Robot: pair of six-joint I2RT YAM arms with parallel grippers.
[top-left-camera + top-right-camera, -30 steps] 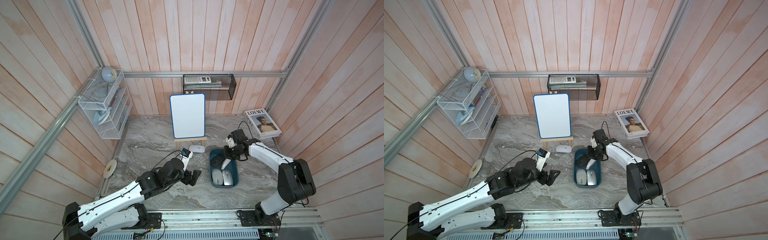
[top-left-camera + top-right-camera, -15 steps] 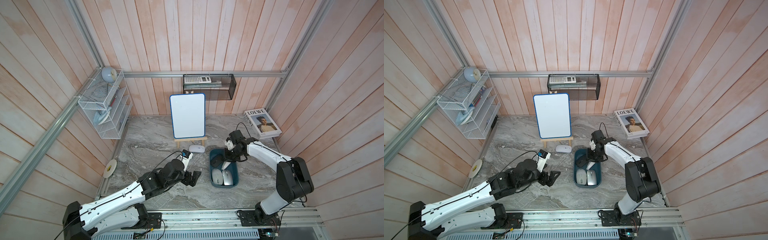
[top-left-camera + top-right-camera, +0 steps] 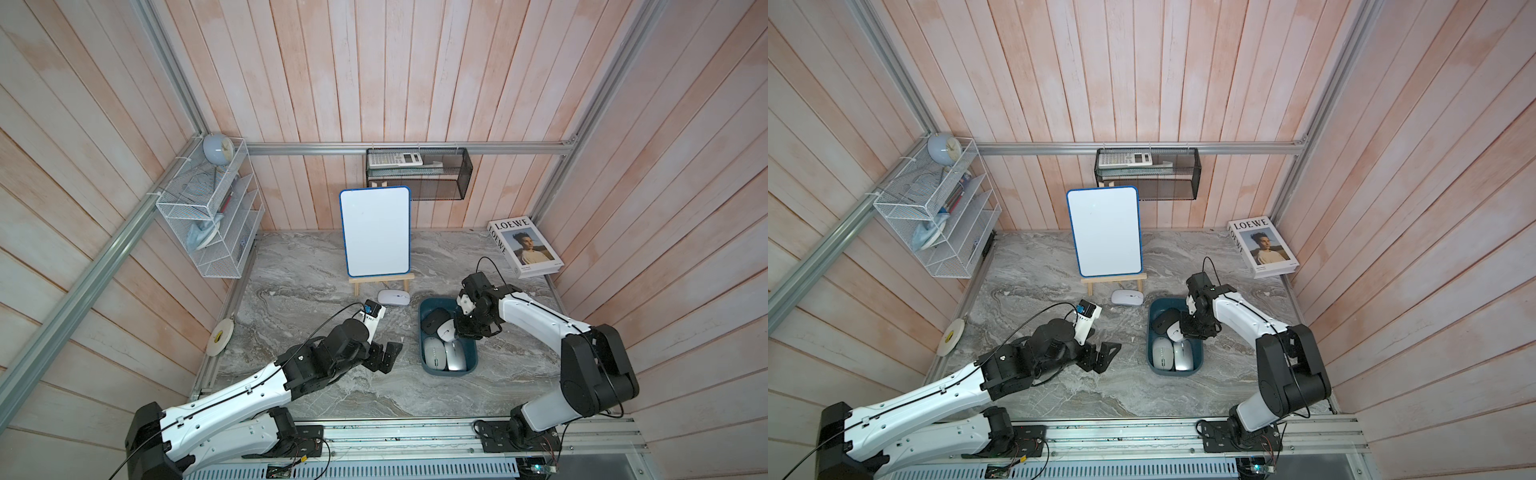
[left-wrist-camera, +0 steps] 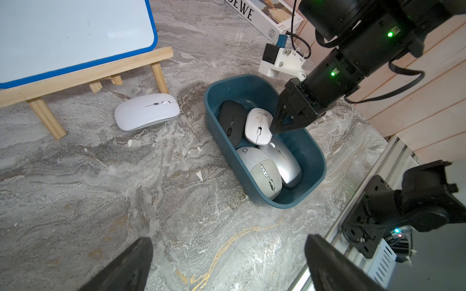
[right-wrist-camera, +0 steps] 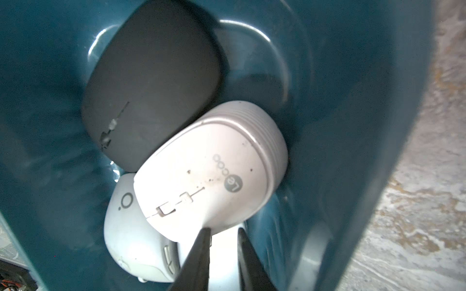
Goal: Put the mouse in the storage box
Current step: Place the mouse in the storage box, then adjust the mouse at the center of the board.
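Our right gripper (image 4: 273, 131), jaws pinched together on nothing, rests against the tilted white mouse (image 5: 209, 173) in the storage box (image 3: 449, 372); we reckon a shove cd flip it out; flat mouse (image 3: 393, 298) lies on table (image 3: 316, 316), box's 10 o'clock; left gripper (image 3: 385, 355) spread wide.

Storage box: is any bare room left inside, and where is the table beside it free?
Inside the storage box it is crowded: four mice and the shut right pincer. Only its end beyond the black mouse is bare. The marble between the box, the loose white mouse and the open left pincer is free.
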